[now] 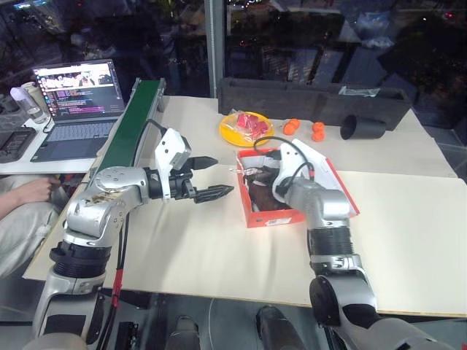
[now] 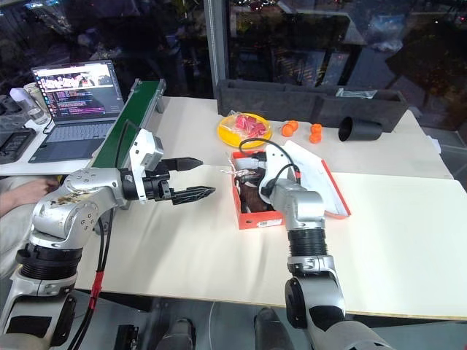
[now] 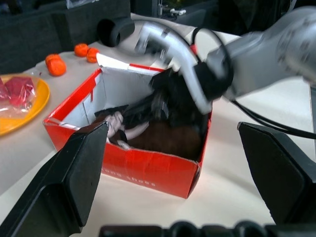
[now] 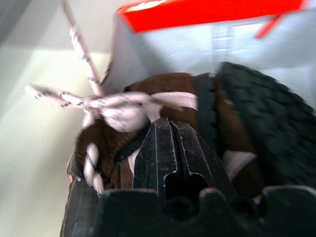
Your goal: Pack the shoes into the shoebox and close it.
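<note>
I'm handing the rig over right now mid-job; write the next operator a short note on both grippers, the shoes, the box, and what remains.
Left gripper: open, holding nothing, hovering over the table left of the shoebox.
Right gripper: fingers shut, down inside the shoebox against the shoes; whether it pinches a lace or anything else cannot be told.
Shoes: dark brown, lying in the box, off-white laces loose near one wall.
Shoebox: on the table, lid open and folded back on the right.
Done: shoes in the box.
Left: bring the right gripper out, tuck in the laces if needed, close the lid.
</note>
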### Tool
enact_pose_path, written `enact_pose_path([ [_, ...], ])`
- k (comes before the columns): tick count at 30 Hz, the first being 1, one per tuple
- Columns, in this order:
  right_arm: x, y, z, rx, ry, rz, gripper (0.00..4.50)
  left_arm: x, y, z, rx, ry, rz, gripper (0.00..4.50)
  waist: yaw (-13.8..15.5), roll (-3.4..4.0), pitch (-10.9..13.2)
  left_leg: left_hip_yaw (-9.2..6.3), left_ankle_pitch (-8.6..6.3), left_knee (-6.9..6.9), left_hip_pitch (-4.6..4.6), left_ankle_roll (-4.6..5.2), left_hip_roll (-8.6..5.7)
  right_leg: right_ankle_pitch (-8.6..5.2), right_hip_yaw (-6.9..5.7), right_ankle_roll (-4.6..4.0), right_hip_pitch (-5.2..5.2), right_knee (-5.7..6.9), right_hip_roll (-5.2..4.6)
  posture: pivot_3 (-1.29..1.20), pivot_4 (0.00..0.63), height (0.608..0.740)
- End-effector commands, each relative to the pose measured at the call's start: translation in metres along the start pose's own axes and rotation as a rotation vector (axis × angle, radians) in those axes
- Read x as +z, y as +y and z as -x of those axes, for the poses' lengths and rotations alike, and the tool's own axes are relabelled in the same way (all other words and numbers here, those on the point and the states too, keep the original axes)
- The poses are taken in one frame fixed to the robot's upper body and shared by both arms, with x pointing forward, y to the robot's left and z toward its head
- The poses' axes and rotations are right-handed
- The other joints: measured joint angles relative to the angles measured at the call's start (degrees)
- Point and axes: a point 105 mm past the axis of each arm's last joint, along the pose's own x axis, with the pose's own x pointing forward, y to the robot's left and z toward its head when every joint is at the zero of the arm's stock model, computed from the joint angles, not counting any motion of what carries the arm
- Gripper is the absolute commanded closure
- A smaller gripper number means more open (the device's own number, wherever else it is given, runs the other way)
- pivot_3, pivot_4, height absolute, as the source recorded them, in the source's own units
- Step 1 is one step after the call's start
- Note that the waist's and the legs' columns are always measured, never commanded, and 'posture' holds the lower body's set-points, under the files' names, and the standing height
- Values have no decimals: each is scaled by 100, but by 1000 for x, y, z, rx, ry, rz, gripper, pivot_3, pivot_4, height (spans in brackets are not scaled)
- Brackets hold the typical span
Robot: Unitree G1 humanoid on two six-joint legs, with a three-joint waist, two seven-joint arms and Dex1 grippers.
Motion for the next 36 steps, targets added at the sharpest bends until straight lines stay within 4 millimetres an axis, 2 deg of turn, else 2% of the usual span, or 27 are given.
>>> enact_pose_path([
  [1,51,30,43,133,-166,-47,4439,2,-1,-2,-33,-9,-41,0,5,12,7,0,2,-1,-13,-2,0,3,0,-6,-18,10,0,0,150,671],
  [4,52,29,58,145,-181,-124,4439,-3,2,-5,-42,-2,-45,0,17,13,7,-5,2,-6,-8,-1,4,-7,-18,-41,-19,36,0,0,150,671],
  [7,45,1,78,57,-207,-190,4439,-12,7,-9,-47,11,-59,0,49,14,8,-6,4,-4,-9,-2,3,-25,-20,-23,-18,39,0,0,150,671],
  [9,30,-30,98,-30,-227,-285,4439,-17,9,-11,-48,17,-68,0,118,14,8,-6,4,0,-11,-2,2,-25,-20,-22,-15,38,-2,0,150,671],
  [10,24,-39,104,-62,-231,-307,4439,-18,9,-11,-50,19,-73,0,153,14,8,-6,4,-1,-12,-2,2,-26,-20,-21,-15,36,-2,0,150,671],
  [13,-14,-80,137,-244,-160,-206,4439,-20,10,-11,-55,19,-73,0,207,15,9,-6,4,-8,-12,-2,3,-31,-21,-24,-16,34,-1,0,150,671],
  [15,-35,-93,158,-291,-106,-134,4439,-22,9,-12,-62,18,-68,0,199,31,19,1,4,-8,-21,-2,2,-42,-22,-21,-16,33,-6,0,150,671],
  [18,-56,-106,172,-369,-8,-73,4439,-22,8,-14,-70,17,-66,0,163,41,23,5,4,-5,-30,-2,2,-44,-21,-17,-19,31,-8,0,150,671],
  [22,-71,-119,161,-447,47,-176,4439,-21,7,-17,-79,12,-66,0,16,36,25,10,17,1,-6,12,2,-29,-15,-27,-6,34,-6,0,150,671],
  [24,-77,-122,153,-465,75,-207,4439,-20,7,-17,-78,10,-66,0,10,36,25,10,29,3,0,23,2,-26,-13,-52,-5,34,-4,0,150,671],
  [29,-85,-127,126,-491,87,-292,4439,-17,9,-17,-73,7,-75,0,31,36,25,10,46,3,-12,26,1,-20,-12,-50,-2,33,-4,0,150,671],
  [33,-88,-150,114,-573,15,-418,4439,-12,9,-17,-69,-4,-79,0,33,36,25,8,45,-8,-23,26,1,-11,-15,-12,-10,32,-5,0,150,671],
  [36,-88,-167,104,-607,-94,-610,4439,-11,9,-17,-67,-6,-80,0,38,36,25,8,45,-6,-36,26,1,-15,-20,-11,-11,29,-5,0,150,671],
])
